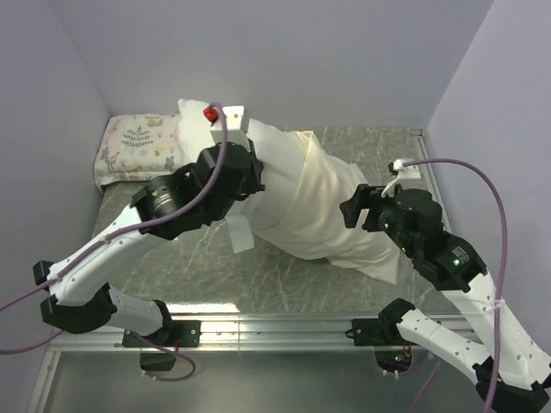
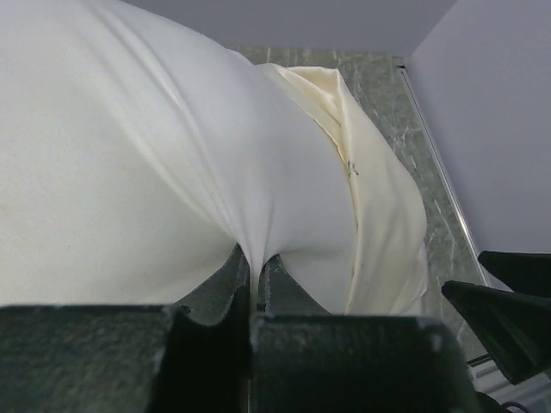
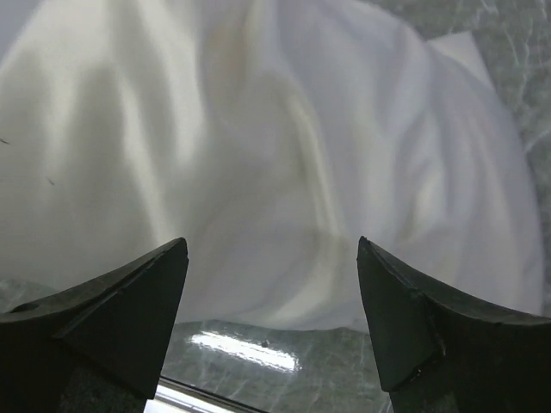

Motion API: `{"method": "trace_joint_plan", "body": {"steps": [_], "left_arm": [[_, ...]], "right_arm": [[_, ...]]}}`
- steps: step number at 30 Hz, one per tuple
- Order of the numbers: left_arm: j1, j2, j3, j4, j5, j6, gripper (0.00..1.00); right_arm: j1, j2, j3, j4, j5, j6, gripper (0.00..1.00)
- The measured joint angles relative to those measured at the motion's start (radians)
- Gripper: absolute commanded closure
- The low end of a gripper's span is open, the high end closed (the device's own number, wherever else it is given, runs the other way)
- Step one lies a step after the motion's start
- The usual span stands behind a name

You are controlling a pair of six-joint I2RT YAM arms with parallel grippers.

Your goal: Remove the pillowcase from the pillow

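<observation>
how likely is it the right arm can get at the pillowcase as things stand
Probably yes: the right pincer is open with the pillowcase directly ahead and nothing in between. The left pincer is shut on the pillow at the far end, out of the way.

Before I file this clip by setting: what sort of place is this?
Probably a robot test cell, not a bedroom: plain walls box in a marble-patterned table, a metal rail carries the left arm and right arm, and the pillow is half out of its pillowcase.
</observation>
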Motion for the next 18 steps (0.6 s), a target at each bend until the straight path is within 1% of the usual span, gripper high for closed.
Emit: {"method": "trace_joint_plan", "body": {"steps": [2,4,6,9,12,15,16,18], "left_arm": [[-0.003,-0.03,0.003,-0.019,-0.015,0.004,1.0],[-0.001,-0.048,0.007,-0.049,-0.034,0.01,1.0],[0.002,-0.05,0.016,-0.071,-0.05,0.01,1.0],[0.001,-0.042,0.02,-0.08,-0.051,0.013,1.0],[0.001,-0.03,0.025,-0.089,-0.051,0.014,1.0],[0.0,-0.023,0.034,-0.1,-0.051,0.017,1.0],[0.0,-0.023,0.036,-0.106,-0.051,0.018,1.0],[0.0,-0.023,0.043,-0.115,-0.051,0.019,1.0]], "right_arm": [[0.026,0.0,0.047,-0.004,-0.008,-0.018,0.11],[0.061,-0.011,0.05,-0.005,-0.013,-0.03,0.1],[0.114,-0.022,0.018,0.013,-0.01,-0.031,0.1],[0.243,-0.034,-0.105,0.049,0.012,-0.013,0.09],[0.396,-0.035,-0.223,0.068,0.071,0.02,0.09],[0.548,-0.01,-0.296,0.073,0.175,0.08,0.07],[0.584,0.004,-0.302,0.069,0.219,0.105,0.07],[0.615,0.043,-0.303,0.069,0.307,0.162,0.07]]}}
